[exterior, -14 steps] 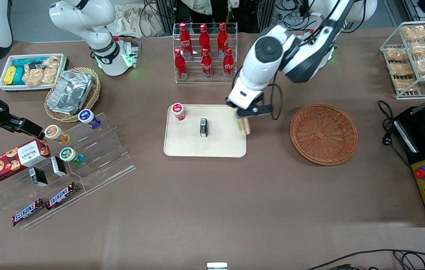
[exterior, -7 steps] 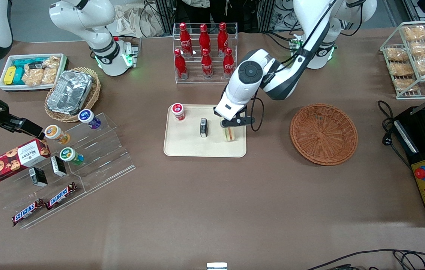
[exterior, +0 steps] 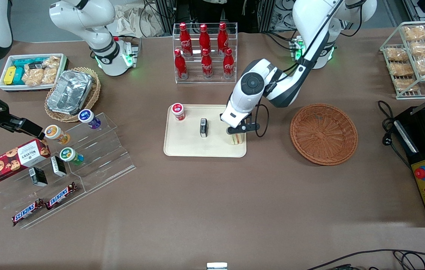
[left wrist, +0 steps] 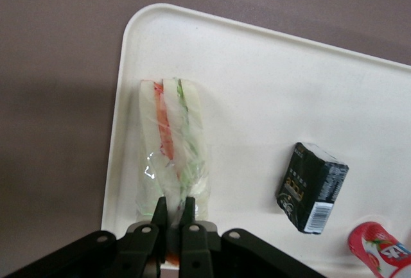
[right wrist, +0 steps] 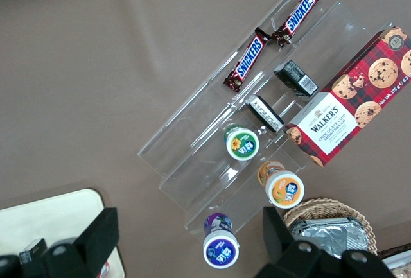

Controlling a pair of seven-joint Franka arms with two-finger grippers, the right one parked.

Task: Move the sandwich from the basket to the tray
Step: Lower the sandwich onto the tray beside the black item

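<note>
The pincer [exterior: 237,132] was largely hidden by the arm in the front view; the sandwich [exterior: 237,138] was partly covered there, the tray [left wrist: 257,85] cut off in the wrist view.

Your left arm reaches in from its base at the table's edge farthest from the front camera, upper link sloping down toward that camera, elbow bent, and the white forearm angles steeply down to the wrist. The gripper [exterior: 237,135] points downward with its black camera bracket jutting sideways off the wrist. In the wrist view your gripper [left wrist: 173,210] has its two black fingers [left wrist: 159,210] drawn close together, pinching the wrapped edge of the sandwich [left wrist: 173,153] between them. Directly under your gripper the sandwich [exterior: 237,138] stands on the tray [exterior: 186,147], near its edge.
</note>
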